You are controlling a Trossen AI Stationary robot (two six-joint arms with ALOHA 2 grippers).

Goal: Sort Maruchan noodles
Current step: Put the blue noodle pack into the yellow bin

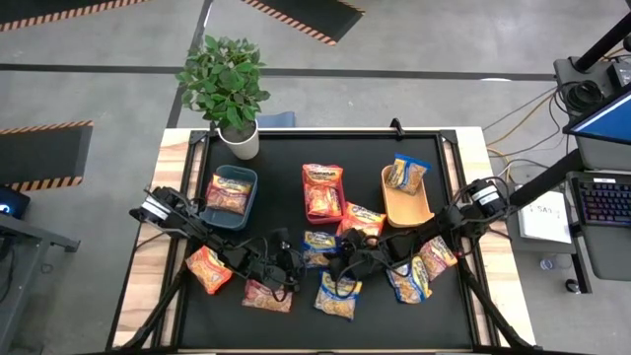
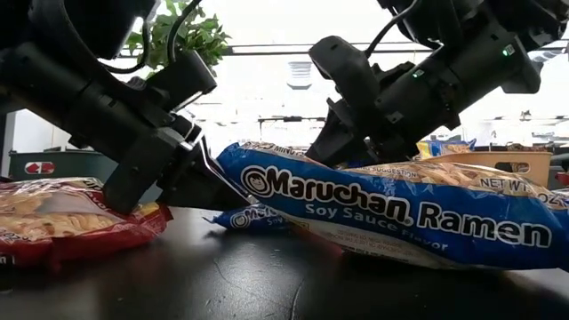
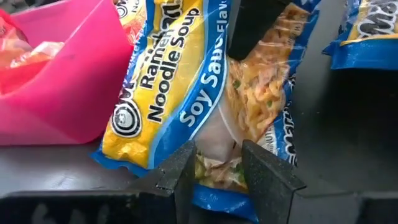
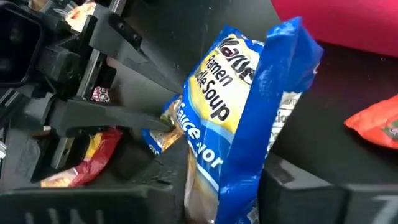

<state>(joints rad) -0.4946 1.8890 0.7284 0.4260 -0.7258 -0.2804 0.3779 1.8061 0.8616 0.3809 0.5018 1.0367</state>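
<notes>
A blue-and-yellow noodle packet [image 1: 317,245] sits at the table's middle between my two grippers, and only my right one is shut on it. My left gripper [image 1: 293,264] comes at it from the left and my right gripper [image 1: 338,264] from the right. The packet fills the left wrist view [image 3: 186,81] and stands crumpled in the right wrist view [image 4: 249,93]. A teal bin [image 1: 246,197] holds a red-pink packet. A red bin [image 1: 308,197] holds an orange one. A tan bin [image 1: 419,209] holds a blue one. My left gripper has its two fingers open over the packet's end, reaching low and slanting from the table's left. In the right wrist view its fingertips [image 4: 146,117] stand apart beside the packet. My right gripper has the packet's opposite end [image 4: 239,171] between its two fingers, coming low from the table's right. The packet stands bent and crumpled, rising up out of the hold. Its lower edge rests on the table.
Loose packets lie around: orange [image 1: 209,268], red-pink [image 1: 266,294], blue [image 1: 338,296] close in the low view [image 2: 400,209], blue [image 1: 409,279], red [image 1: 436,256], orange [image 1: 362,219]. A potted plant [image 1: 229,84] stands at the far left corner.
</notes>
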